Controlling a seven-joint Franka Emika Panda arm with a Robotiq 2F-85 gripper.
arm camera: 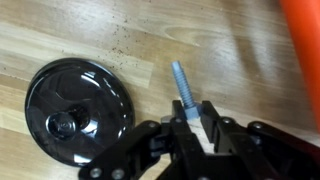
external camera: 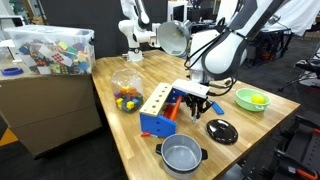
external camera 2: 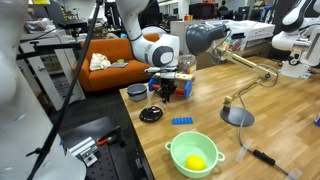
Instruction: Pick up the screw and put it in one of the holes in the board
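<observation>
Gripper (arm camera: 197, 118) fingers clamped on screw (arm camera: 182, 85), shank poking out over bare wooden tabletop (arm camera: 150, 30), black lid (arm camera: 78, 108) just beside. Board (external camera: 157, 98) sits on blue tray (external camera: 152, 126) near the gripper, screw not in it. Lab room, second robot arm (external camera: 135, 30) behind the table. Screw resolves only in wrist view; green bowl (external camera: 251, 99) and pot (external camera: 181, 155) only in exterior views.

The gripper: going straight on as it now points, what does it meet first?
Probably the wooden tabletop, touched first by the tip of the blue screw that the gripper holds; the black lid lies aside. Depth is unclear.
</observation>
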